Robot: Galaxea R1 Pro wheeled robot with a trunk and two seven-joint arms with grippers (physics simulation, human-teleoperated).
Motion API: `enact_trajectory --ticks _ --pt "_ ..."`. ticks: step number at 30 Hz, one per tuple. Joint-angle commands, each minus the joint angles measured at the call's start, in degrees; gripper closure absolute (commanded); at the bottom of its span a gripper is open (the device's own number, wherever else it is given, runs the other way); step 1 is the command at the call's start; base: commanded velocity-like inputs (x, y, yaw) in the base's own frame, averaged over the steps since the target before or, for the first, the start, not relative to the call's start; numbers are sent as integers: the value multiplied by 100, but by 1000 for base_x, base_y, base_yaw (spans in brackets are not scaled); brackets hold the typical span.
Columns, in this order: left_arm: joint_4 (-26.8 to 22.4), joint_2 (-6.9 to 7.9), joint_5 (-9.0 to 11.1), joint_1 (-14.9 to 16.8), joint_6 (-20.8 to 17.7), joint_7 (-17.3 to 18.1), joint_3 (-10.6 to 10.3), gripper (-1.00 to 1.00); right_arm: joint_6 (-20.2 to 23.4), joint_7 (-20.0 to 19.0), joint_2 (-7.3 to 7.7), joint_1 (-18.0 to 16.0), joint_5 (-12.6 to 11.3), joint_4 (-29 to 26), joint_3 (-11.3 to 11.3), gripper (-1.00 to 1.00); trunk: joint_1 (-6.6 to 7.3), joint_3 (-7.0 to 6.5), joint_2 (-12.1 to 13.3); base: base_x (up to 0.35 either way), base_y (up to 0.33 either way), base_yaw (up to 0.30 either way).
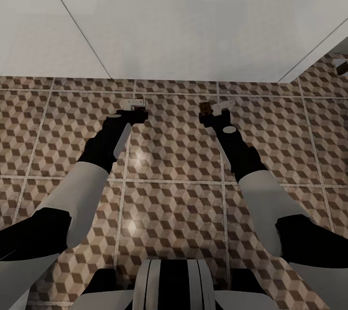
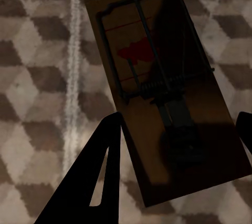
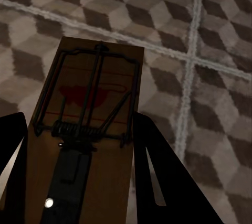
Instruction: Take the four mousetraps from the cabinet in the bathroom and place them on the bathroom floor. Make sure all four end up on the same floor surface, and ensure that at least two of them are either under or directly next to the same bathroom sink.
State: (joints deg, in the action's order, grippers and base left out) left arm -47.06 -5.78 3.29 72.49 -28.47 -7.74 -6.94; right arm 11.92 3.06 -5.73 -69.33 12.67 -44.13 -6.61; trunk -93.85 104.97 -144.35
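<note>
1. Overhead, from the head view, we see both arms reaching forward over the bathroom floor, tiled in a brown, beige and white cube pattern, with a plain pale wall across the upper half of the frame.
2. We see the left gripper at centre left of the head view, with the right gripper at centre right; neither arm is clearly nearer the floor.
3. In the left wrist view, a mousetrap fills the middle of the frame, its long axis running from the lower right up toward the upper left. One dark finger shows at the lower left beside the board's edge and another sliver at the right edge, so we judge the left claw is clamped across the board's near end.
4. In the right wrist view, a second mousetrap sits in the lower left, its long axis pointing straight away from the claw. Dark fingers press both long edges, so the right claw is clamped on it.
5. Below both traps we see bare tile and pale grout lines.
6. We judge the coming move turns on each board lying along its claw's reach, above the tile: lowering it flat should set it down.
7. No sink appears, so we cannot tell how close one is.
</note>
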Motion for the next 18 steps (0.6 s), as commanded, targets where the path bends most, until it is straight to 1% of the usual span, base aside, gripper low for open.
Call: enact_trajectory --ticks 1,18 --pt "-10 3 26 2 -27 -45 -18 100 39 19 2 -3 25 -8 -16 100 1 3 -1 0 0 0" --pt "-8 6 24 2 -27 -43 -18 100 53 25 -1 -2 25 -6 -13 100 1 3 -1 0 0 0"
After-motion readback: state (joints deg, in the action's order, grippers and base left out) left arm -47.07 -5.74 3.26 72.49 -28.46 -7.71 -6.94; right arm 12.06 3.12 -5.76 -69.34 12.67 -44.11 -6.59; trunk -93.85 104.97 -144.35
